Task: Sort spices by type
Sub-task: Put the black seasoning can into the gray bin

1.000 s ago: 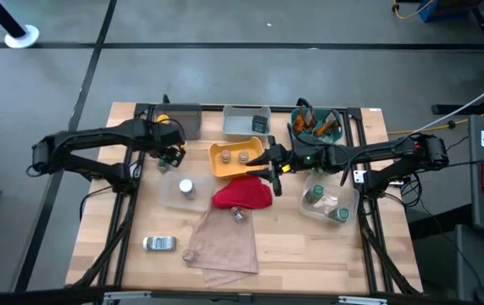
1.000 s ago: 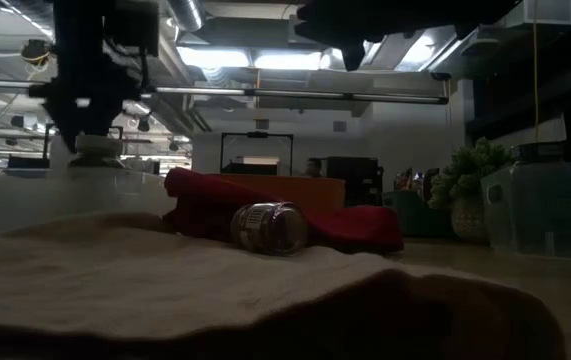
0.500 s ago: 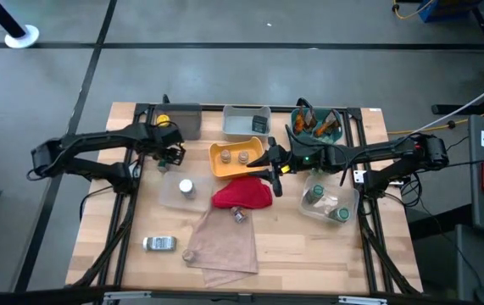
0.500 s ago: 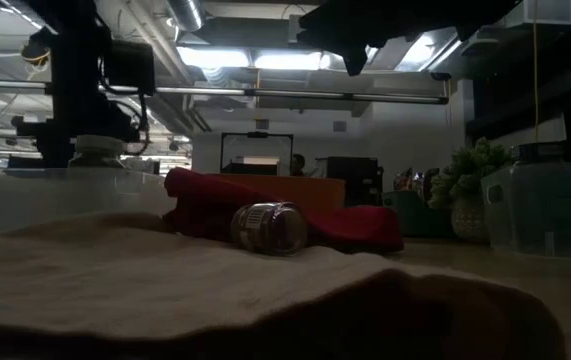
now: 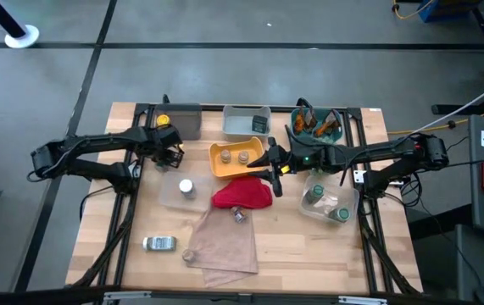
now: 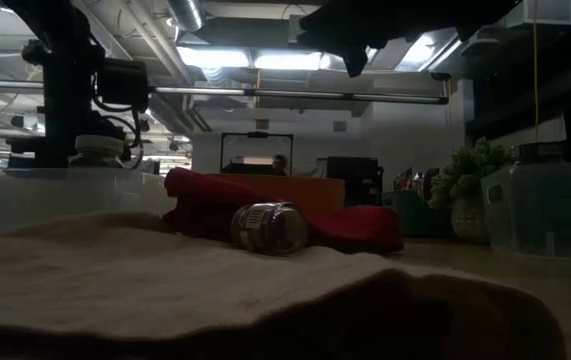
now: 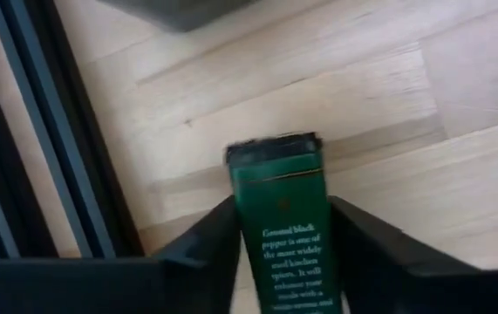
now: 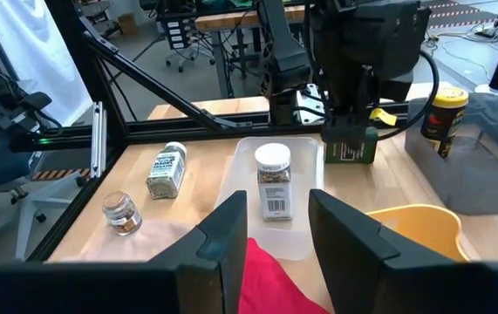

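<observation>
My left gripper point(image 5: 169, 152) point(image 7: 281, 218) hangs over the table between the dark grey bin point(image 5: 184, 119) and the clear tray point(image 5: 180, 191), closing on a dark green pepper tin point(image 7: 285, 234) point(image 8: 349, 145). My right gripper point(image 5: 272, 168) point(image 8: 276, 253) is open, hovering between the yellow tray point(image 5: 225, 169) and the red cloth point(image 5: 242, 195). Two tan-topped pots point(image 5: 235, 156) stand in the yellow tray. A silver-capped jar point(image 5: 186, 186) point(image 8: 272, 180) stands in the clear tray. Another jar point(image 6: 270, 227) point(image 5: 238, 214) lies on its side on the tan cloth point(image 5: 223, 246). My left gripper is closing on the green tin between its two fingers point(image 7: 207, 253), one on each long side of the body point(image 7: 257, 228). The fingers come from above, pointing down, across the tin. The black-capped end point(image 7: 270, 150) points to the top of my left wrist view and the tin lies roughly level between the fingers.
A yellow-capped bottle point(image 5: 162, 121) sits in the dark grey bin, a dark tin point(image 5: 259, 124) in the pale grey bin, orange sachets point(image 5: 318, 125) in a dark bowl, green-lidded jars point(image 5: 314, 196) in the right clear box. A jar point(image 5: 158, 244) lies near left. A green plant point(image 6: 470, 180) stands right.
My left gripper, now closing on the tin, has come down toward the table and shifted a little sideways. My right gripper has kept still.
</observation>
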You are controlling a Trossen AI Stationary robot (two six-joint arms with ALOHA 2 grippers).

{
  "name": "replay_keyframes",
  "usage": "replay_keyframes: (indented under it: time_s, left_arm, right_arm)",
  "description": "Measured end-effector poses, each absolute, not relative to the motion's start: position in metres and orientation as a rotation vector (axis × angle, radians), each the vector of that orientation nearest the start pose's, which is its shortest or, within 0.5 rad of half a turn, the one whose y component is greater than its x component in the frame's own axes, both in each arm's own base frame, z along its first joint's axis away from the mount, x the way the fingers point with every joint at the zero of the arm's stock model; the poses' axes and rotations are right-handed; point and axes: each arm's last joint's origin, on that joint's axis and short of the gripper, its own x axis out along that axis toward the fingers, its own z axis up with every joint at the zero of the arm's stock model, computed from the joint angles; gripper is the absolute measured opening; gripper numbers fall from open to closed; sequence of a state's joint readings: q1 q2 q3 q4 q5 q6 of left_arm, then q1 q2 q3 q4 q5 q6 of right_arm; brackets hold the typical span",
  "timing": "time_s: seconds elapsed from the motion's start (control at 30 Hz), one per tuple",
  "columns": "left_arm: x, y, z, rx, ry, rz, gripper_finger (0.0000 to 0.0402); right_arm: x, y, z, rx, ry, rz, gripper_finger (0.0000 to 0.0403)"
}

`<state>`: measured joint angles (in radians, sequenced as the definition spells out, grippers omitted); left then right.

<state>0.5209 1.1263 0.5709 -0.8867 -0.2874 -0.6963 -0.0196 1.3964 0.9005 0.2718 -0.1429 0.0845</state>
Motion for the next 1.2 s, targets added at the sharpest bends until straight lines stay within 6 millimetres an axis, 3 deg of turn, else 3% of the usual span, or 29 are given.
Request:
replay_keyframes:
  time_s: [0.13,0.37,0.63,0.9,1.2]
  left_arm:
    - [0.134,0.087,0.169,-0.694,1.179,1.137,0.0088]
    - [0.138,0.089,0.178,-0.637,1.175,1.083,0.0087]
    - [0.154,0.097,0.222,-0.518,1.061,0.966,0.0087]
    - [0.174,0.099,0.272,-0.446,0.86,0.79,0.0087]
    - [0.213,0.086,0.303,-0.39,0.496,0.428,0.009]
  right_arm:
    - [0.312,-0.002,0.277,0.103,0.242,0.113,0.0127]
    - [0.312,-0.002,0.277,0.104,0.246,0.112,0.0127]
    - [0.312,-0.002,0.277,0.116,0.242,0.11,0.0127]
    - [0.313,-0.009,0.279,0.136,0.234,-0.028,0.0127]
    - [0.317,-0.037,0.313,0.15,0.239,-0.057,0.0127]
